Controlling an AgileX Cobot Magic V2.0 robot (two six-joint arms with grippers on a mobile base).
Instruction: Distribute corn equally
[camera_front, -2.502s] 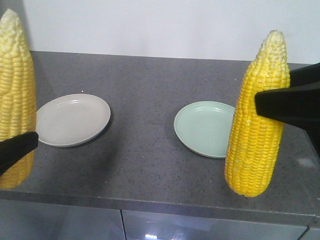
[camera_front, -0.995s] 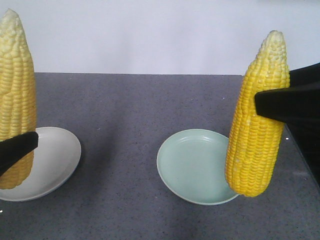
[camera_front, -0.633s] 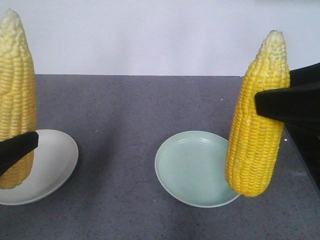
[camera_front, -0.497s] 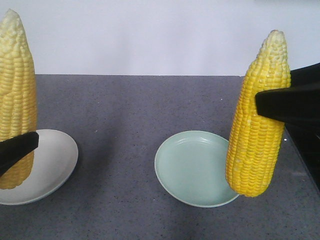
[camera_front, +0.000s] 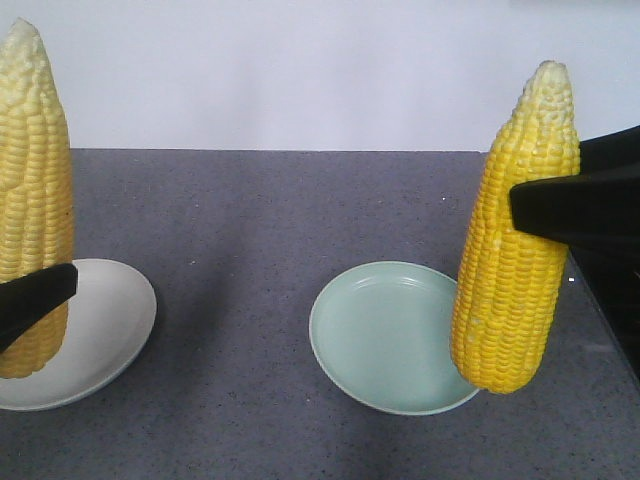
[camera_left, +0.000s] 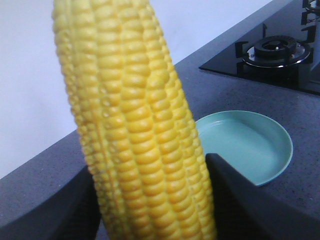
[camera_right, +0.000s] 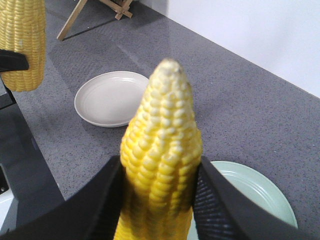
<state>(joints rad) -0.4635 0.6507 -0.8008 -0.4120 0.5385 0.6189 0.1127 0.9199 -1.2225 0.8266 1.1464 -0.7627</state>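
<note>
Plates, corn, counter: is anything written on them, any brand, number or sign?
No readable text in any view.
White plate: blank.
Green plate: blank.
Both corn cobs: no label.
Counter and stove: no marks.

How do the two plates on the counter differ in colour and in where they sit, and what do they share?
The white plate is off-white; the green plate is pale mint green. The white plate lies at the front view's left edge, partly cut off; the green plate lies right of centre, in full view but partly hidden by a held corn cob. Both are round, shallow and hold nothing.
</note>
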